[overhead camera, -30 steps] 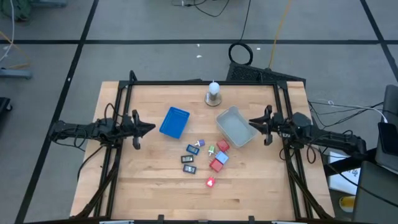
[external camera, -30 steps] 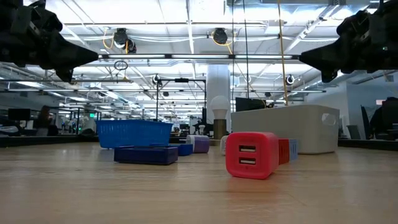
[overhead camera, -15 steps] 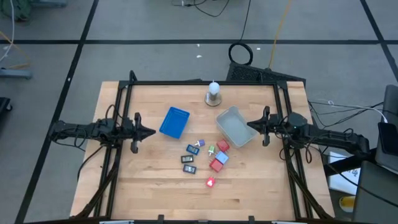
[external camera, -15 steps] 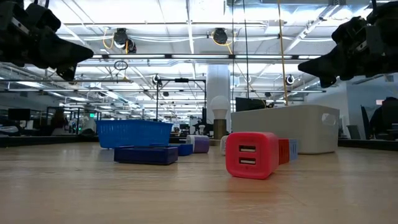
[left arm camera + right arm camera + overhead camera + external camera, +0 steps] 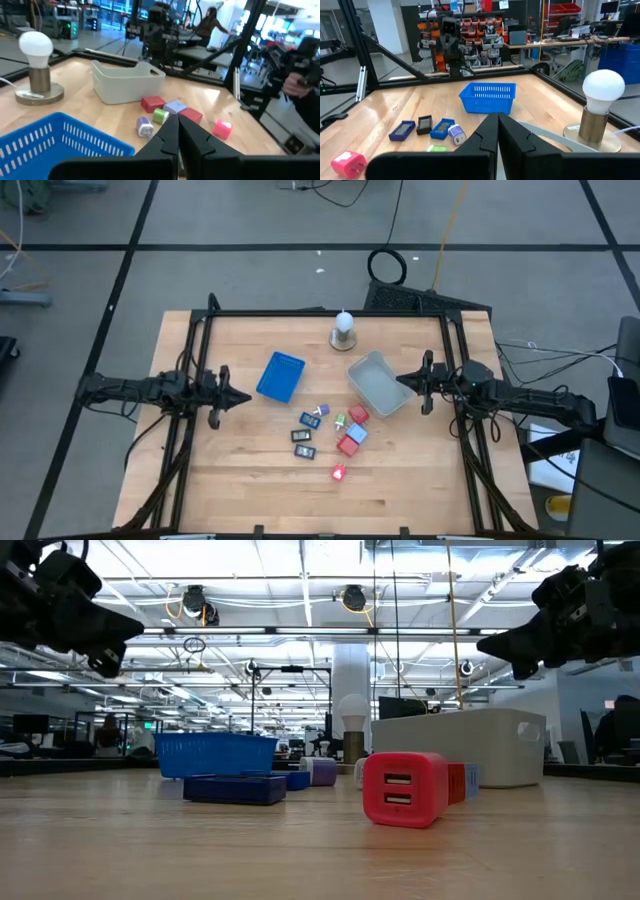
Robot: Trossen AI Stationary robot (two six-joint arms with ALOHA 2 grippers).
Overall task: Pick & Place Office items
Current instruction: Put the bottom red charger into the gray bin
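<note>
The office items (image 5: 330, 435) lie on the wooden table in a loose cluster: red and blue squarish blocks, dark rectangular ones, a green bit (image 5: 160, 115) and a purple-white bit (image 5: 456, 134). A pink-red block (image 5: 338, 473) lies nearest the front edge and shows large in the low view (image 5: 404, 790). My left gripper (image 5: 245, 397) is shut and empty, above the table left of the blue mesh basket (image 5: 281, 376). My right gripper (image 5: 400, 380) is shut and empty, above the right rim of the clear grey tray (image 5: 380, 383).
A white bulb on a round base (image 5: 343, 330) stands at the back middle. The basket and the tray stand behind the cluster. A black frame (image 5: 320, 313) runs around the table. Bare wood lies along the front edge and at both sides. A person shows in the room beyond.
My left gripper has shifted a little toward the table's near edge. My right gripper has edged slightly toward the tray and dipped a little. Both stay shut. No item has moved.
</note>
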